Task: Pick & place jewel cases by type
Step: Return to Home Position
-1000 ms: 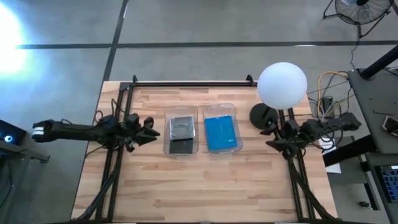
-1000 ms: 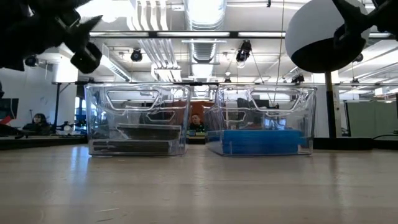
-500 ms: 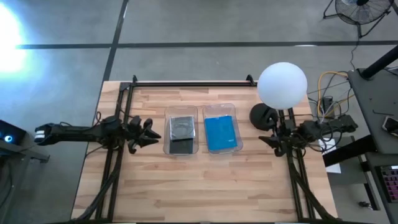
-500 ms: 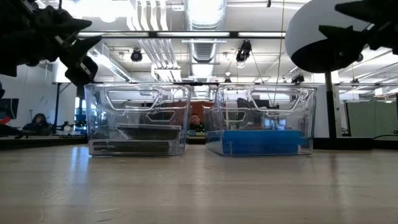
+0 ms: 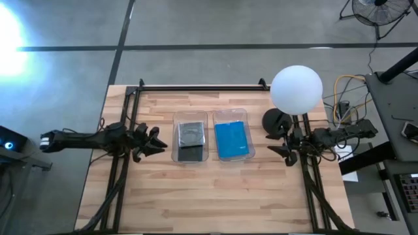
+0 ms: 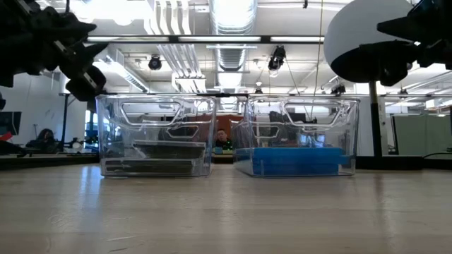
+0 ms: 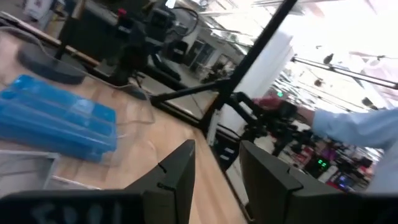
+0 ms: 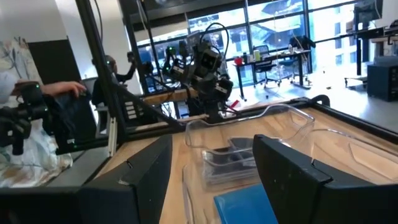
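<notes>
Sorting looks done: black jewel cases (image 5: pixel 191 138) in left bin (image 5: pixel 175 128), blue jewel cases (image 5: pixel 232 138) in right bin (image 5: pixel 249 130). Over last 1 s, left gripper (image 5: pixel 157 139) and right gripper (image 5: pixel 274 146) only re-posed slightly outside the 2 bins. Fingers spread, empty. Judged: homing remains.

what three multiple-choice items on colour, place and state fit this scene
1. The jewel cases in the left clear bin are: A dark B red C white
2. The blue jewel cases lie: A in the left clear bin B in the right clear bin C outside both bins
3. The left gripper is: A open and empty B shut on a case C shut on a bin
Key: 1 A, a dark stack shows there; 2 B, blue fills the right bin; 3 A, its wrist view shows parted fingers with nothing between.
</notes>
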Controlling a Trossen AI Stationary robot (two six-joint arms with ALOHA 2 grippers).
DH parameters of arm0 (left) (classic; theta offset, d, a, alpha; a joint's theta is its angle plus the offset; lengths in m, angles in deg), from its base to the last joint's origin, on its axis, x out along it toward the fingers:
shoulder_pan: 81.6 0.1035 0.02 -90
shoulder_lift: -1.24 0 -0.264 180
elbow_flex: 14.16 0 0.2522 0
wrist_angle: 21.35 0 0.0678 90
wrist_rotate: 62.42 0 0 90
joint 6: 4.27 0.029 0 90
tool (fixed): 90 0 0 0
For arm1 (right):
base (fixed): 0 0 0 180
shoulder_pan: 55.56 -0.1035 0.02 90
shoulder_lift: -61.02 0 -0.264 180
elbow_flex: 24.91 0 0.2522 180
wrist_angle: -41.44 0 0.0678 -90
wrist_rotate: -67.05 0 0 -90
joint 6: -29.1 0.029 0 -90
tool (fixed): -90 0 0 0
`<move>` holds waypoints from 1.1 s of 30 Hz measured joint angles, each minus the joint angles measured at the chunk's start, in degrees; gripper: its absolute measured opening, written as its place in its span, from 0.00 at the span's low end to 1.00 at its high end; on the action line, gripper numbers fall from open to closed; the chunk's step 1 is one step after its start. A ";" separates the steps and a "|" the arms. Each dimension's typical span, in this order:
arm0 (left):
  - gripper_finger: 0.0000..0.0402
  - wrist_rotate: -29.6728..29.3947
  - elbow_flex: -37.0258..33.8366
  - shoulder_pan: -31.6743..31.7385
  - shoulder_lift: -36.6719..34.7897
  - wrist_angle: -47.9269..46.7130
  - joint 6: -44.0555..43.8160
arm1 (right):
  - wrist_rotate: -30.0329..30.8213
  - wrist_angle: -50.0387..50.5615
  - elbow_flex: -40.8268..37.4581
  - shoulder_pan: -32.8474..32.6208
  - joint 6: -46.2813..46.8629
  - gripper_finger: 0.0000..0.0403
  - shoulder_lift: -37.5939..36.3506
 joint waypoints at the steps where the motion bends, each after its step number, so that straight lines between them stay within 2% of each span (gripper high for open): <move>1: 0.27 0.34 -0.02 -0.01 -2.04 -1.72 -0.02 | -0.01 0.16 0.01 0.02 -0.03 0.54 0.20; 5: 0.27 0.26 -0.04 1.20 -8.81 -6.29 -0.02 | -0.03 0.66 0.02 0.02 0.11 0.54 -0.11; 10: 0.27 0.23 -0.07 1.60 -15.12 -7.32 -0.02 | -0.07 1.05 0.03 0.01 0.15 0.54 -3.15; 33: 0.27 0.21 -0.15 1.63 -15.31 -6.66 0.00 | -0.07 1.55 0.07 0.02 0.14 0.54 -1.24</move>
